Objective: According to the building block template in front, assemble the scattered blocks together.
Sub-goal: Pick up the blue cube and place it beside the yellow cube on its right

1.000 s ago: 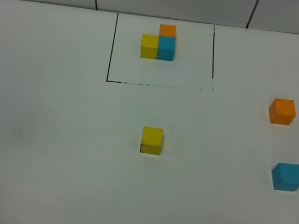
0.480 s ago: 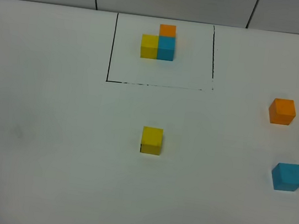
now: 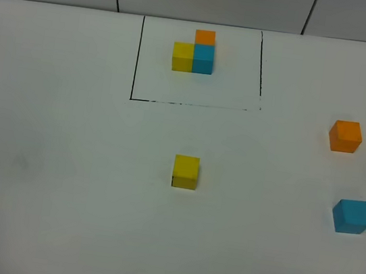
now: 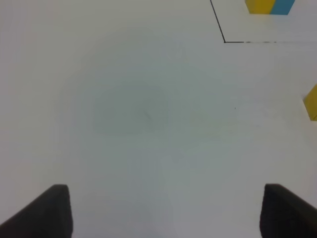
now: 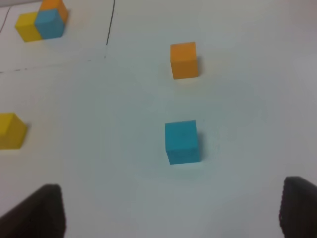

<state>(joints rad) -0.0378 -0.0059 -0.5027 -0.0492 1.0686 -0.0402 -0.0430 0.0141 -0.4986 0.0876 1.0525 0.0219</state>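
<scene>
A: So, where does everything lie?
B: The yellow cube (image 3: 185,171) lies near the middle of the white table (image 3: 62,174), just on the near side of the black frame (image 3: 138,56). The orange cube (image 3: 345,136) and the blue cube (image 3: 351,216) lie at the right, apart from each other.
A: And the building block template (image 3: 194,55)?
B: Inside the frame, its three cubes touching.
A: The grippers?
B: The left gripper (image 4: 166,212) and the right gripper (image 5: 171,210) both stand wide and hold nothing. The blue cube lies ahead of the right one.
</scene>
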